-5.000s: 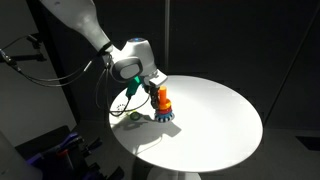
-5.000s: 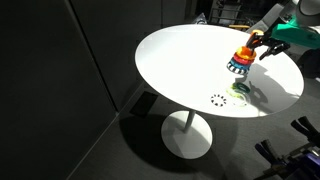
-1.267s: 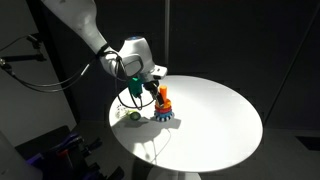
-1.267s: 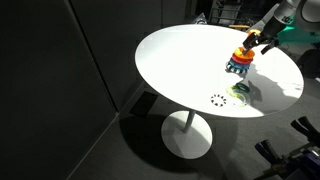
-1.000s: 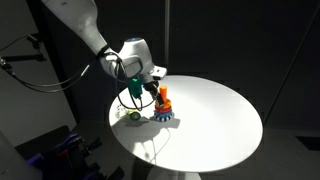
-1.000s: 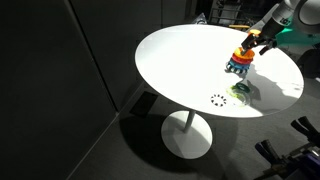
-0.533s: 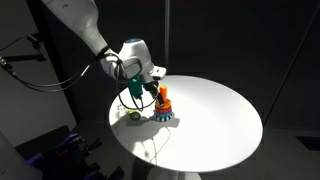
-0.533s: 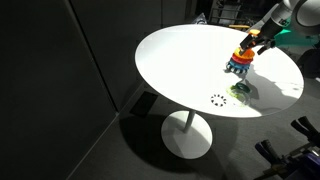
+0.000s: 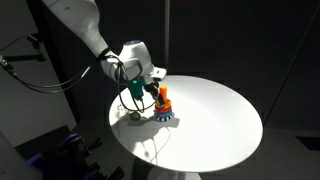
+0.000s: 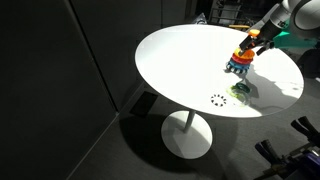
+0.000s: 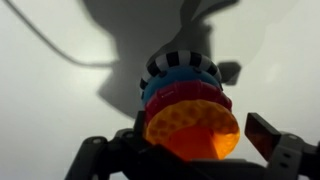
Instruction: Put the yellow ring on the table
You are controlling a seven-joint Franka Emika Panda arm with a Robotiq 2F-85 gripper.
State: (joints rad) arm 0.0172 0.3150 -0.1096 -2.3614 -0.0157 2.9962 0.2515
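The yellow ring (image 11: pixel 192 130) is the yellow-orange top piece of a stacking toy (image 9: pixel 165 106), above a red ring (image 11: pixel 185 98) and a blue one. The toy stands on the white round table (image 9: pixel 215 120), near its edge. My gripper (image 11: pixel 185 152) is open and straddles the yellow ring, with one dark finger (image 11: pixel 270 136) on each side. I cannot tell whether the pads touch it. In both exterior views the gripper (image 10: pixel 255 42) hovers at the toy's top (image 10: pixel 245 50).
A small green ring (image 10: pixel 240 89) lies on the table beside the toy, also visible from the robot's side (image 9: pixel 133 116). A black-and-white dotted ring (image 10: pixel 219 100) lies near the table edge. The table stands on a single pedestal (image 10: pixel 187 135), with dark surroundings.
Over the last second the gripper has moved slightly. Since five seconds ago the gripper has shifted slightly closer over the toy's top. Its jaws have opened wider.
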